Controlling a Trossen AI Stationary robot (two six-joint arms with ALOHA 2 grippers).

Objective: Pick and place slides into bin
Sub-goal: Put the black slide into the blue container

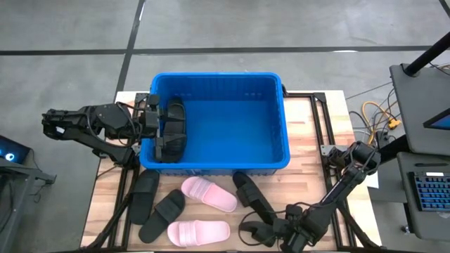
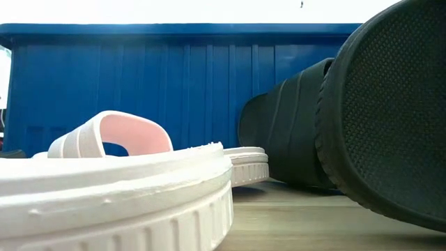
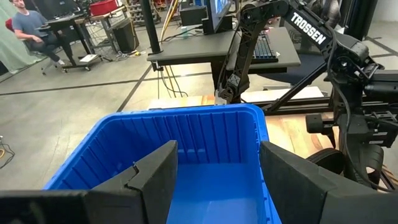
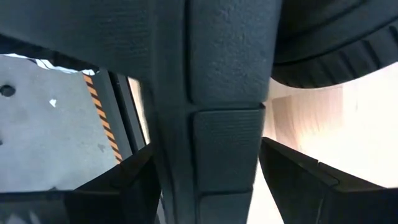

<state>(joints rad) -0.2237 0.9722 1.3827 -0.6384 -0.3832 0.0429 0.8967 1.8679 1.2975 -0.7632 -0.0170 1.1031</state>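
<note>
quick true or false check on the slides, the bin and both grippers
1. The left gripper is over the bin's left wall, beside a black slide in the bin. True.
2. Both pink slides are in the bin. False: they lie on the table in front of it, the second pink slide nearer the front edge.
3. The right gripper is low at the table's front by a black slide. True.
4. The bin is red. False: it is blue.
5. Two more black slides lie on the table left of the pink ones. True.
</note>
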